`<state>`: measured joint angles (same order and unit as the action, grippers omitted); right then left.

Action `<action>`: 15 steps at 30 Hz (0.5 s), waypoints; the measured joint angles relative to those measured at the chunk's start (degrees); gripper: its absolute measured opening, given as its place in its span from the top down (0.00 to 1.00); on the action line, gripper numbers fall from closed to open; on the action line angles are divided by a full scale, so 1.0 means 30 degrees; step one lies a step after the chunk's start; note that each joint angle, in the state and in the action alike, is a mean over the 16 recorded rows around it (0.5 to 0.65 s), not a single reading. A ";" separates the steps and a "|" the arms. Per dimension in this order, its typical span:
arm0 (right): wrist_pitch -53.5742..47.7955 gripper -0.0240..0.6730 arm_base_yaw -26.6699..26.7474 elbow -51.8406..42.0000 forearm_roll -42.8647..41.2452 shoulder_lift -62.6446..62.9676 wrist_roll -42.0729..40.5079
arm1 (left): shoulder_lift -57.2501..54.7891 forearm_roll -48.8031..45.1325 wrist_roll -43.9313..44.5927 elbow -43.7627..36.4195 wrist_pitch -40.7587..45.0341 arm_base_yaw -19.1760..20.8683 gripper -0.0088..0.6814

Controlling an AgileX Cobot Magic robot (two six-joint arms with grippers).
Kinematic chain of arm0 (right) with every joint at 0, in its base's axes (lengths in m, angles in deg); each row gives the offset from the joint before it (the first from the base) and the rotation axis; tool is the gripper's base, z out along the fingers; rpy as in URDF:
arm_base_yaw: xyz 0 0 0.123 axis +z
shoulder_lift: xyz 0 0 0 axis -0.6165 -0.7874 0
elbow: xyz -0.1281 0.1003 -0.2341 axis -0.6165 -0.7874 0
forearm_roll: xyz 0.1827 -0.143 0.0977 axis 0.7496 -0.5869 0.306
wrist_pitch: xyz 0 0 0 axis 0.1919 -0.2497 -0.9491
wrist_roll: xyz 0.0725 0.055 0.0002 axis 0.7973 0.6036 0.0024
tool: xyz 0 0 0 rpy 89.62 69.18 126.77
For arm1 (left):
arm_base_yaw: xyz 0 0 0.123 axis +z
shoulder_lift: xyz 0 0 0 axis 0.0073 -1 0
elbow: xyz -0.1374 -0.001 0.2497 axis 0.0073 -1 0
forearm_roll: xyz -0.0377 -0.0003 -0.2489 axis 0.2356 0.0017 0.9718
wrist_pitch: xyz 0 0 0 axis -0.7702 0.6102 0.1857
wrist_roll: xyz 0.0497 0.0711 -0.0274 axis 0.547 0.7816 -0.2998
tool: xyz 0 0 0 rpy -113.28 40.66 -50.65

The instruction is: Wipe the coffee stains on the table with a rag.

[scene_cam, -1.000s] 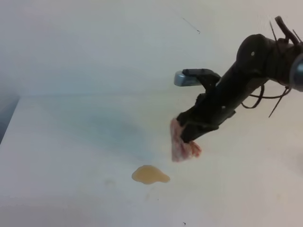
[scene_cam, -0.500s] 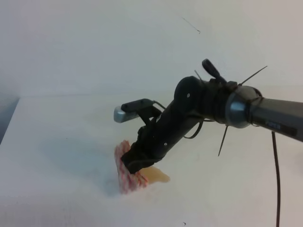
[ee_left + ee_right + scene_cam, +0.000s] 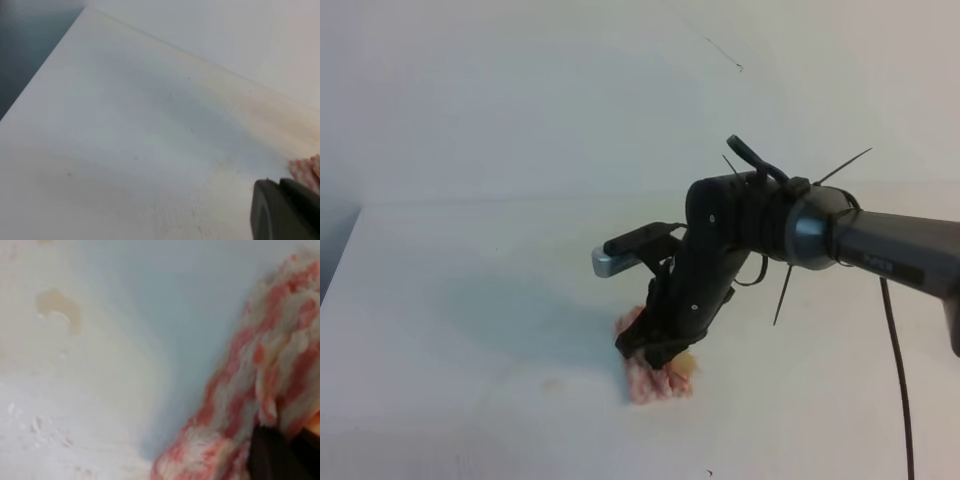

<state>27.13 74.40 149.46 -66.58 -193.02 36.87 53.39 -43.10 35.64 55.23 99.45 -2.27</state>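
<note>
Pressing down on the table (image 3: 470,300), I hold the rag (image 3: 655,378) tight in my right gripper (image 3: 658,352). My jaws are squeezed shut on the soft pink and white cloth. The rag is bunched up and sits flat on the white top, right under my black arm. The coffee stains (image 3: 686,367) are mostly hidden under the cloth. Only a little tan edge peeks out beside the rag on its right side. From my right wrist camera, the rag fills the right side, and a wet, pale brown smear (image 3: 60,305) shows on the table to the left. My left gripper (image 3: 285,210) is just a dark shape low in its own view, and I cannot tell if it is open or closed.
</note>
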 joint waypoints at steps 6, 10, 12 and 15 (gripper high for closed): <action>-0.0742 0.97 -0.0260 0.0303 -0.1189 0.0176 0.0075 | 0.0000 0.0000 0.0000 -0.0052 -0.0020 0.0000 0.99; -0.0948 0.97 -0.0399 0.0336 -0.1363 0.0616 -0.0332 | 0.0000 0.0000 -0.0005 -0.0052 -0.0020 0.0000 0.99; -0.0981 0.97 -0.0437 0.0336 -0.1373 0.0938 -0.0625 | 0.0000 0.0000 -0.0005 -0.0052 -0.0020 0.0000 0.99; -0.1086 0.97 -0.0468 0.0336 -0.1209 0.1502 -0.1162 | 0.0000 0.0000 -0.0006 -0.0052 -0.0020 0.0000 0.99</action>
<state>23.87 72.99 150.46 -70.21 -188.51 33.38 53.39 -43.10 35.63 55.08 99.39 -2.27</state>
